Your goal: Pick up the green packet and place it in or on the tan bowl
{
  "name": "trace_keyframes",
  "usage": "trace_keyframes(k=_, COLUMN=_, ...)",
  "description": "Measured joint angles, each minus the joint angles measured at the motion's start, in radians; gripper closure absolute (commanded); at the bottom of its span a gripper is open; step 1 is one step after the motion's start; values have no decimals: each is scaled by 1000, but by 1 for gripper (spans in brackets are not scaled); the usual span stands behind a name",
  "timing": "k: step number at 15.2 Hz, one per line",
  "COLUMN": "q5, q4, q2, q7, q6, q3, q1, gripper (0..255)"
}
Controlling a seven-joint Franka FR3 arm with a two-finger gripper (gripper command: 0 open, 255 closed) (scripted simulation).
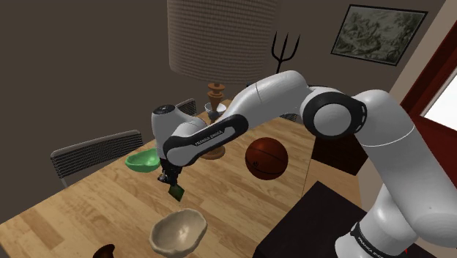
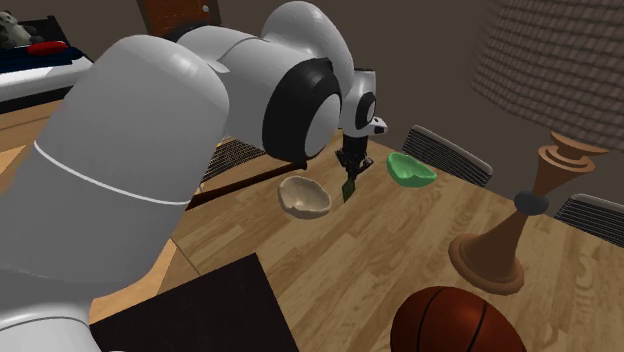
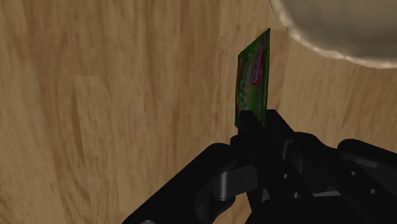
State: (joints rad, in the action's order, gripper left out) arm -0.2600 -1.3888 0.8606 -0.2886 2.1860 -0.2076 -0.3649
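A small green packet (image 1: 176,192) hangs from my black gripper (image 1: 170,180), which is shut on it above the wooden table (image 1: 88,198). In the wrist view the packet (image 3: 253,79) stands at a slant, its printed face showing, past the gripper (image 3: 254,124), with the wavy rim of the tan bowl (image 3: 343,28) just beyond it. The tan bowl (image 1: 178,231) sits on the table below and nearer the shoulder view's bottom than the gripper. In the second exterior view the packet (image 2: 349,188) dangles beside the bowl (image 2: 304,197), to its right.
A green bowl (image 1: 143,159) lies on the table beyond the gripper. A brown lamp base (image 2: 500,245) and a basketball (image 1: 265,157) stand farther along the table. Chairs (image 1: 95,152) line the far edge. A dark box (image 2: 190,310) sits by the arm's base.
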Motion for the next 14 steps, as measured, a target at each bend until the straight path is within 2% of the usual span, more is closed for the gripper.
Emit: trace_keyframes(k=14, q5=23, q4=7, q2=-109, q7=18, q6=-116, q3=-19, q1=11, gripper=255)
